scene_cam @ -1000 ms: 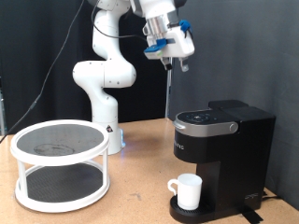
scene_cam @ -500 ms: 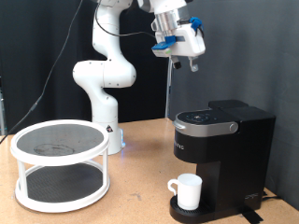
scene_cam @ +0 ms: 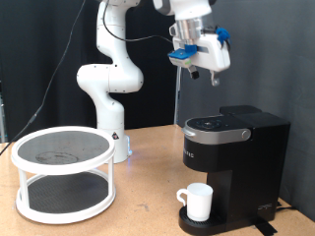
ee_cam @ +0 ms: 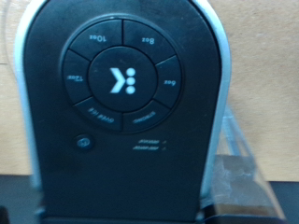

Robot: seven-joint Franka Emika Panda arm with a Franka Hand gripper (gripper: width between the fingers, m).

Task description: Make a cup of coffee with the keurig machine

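Since the earlier frames the gripper (scene_cam: pixel 211 71) has swung towards the exterior view's right and now hangs high above the keurig machine (scene_cam: pixel 234 157), well apart from its lid; its fingers are wide open, and nothing shows between them. In the exterior view the machine stands at the bench's (scene_cam: pixel 138 211) right side with its lid down, and the cup (scene_cam: pixel 197 202) sits on the drip base under the spout, handle turned to the view's left. A round two-tier wire rack (scene_cam: pixel 62 172) stands near the bench's left edge, well apart from both. The wrist view looks straight down on the machine's top, showing the button panel (ee_cam: pixel 121 81) with its ring of size buttons and a small power button (ee_cam: pixel 84 144) below; the fingers do not show there. Judged from this, the risk is a descent off-centre: the buttons sit close together, so a slightly misplaced fingertip could press the wrong size, and a hard push could shift the machine and cup.
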